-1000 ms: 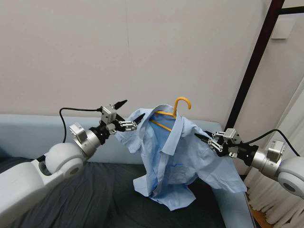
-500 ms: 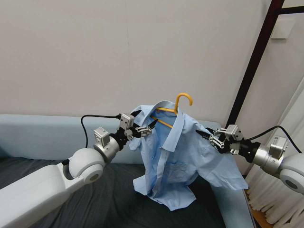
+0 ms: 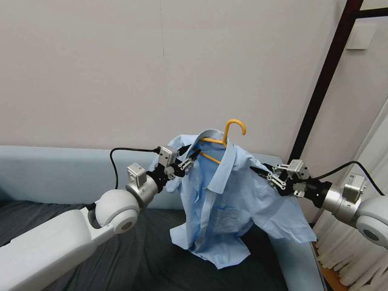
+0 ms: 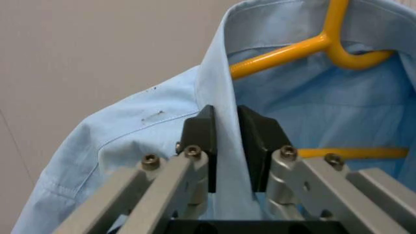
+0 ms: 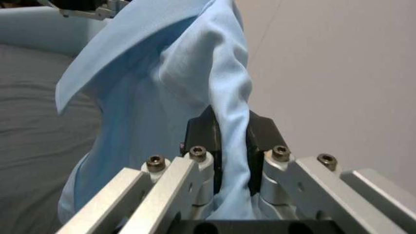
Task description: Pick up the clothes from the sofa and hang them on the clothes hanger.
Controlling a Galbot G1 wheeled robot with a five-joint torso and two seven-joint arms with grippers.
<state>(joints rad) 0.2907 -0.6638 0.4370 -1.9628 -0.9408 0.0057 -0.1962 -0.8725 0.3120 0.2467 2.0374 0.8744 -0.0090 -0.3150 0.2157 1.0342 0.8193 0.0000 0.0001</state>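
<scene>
The blue shirt is draped over the yellow hanger and up off the sofa between my two grippers, its hem drooping toward the seat below them. The hanger's bar runs roughly from one gripper across to the other, with its hook standing above both and caught on nothing. My left gripper is closing on the collar edge, the hanger's near arm just past its fingertips. My right gripper is pinched tight on a fold at the opposite shoulder. A dark pole rises beyond the right gripper, so I judge the hook has to travel that way, right arm leading
</scene>
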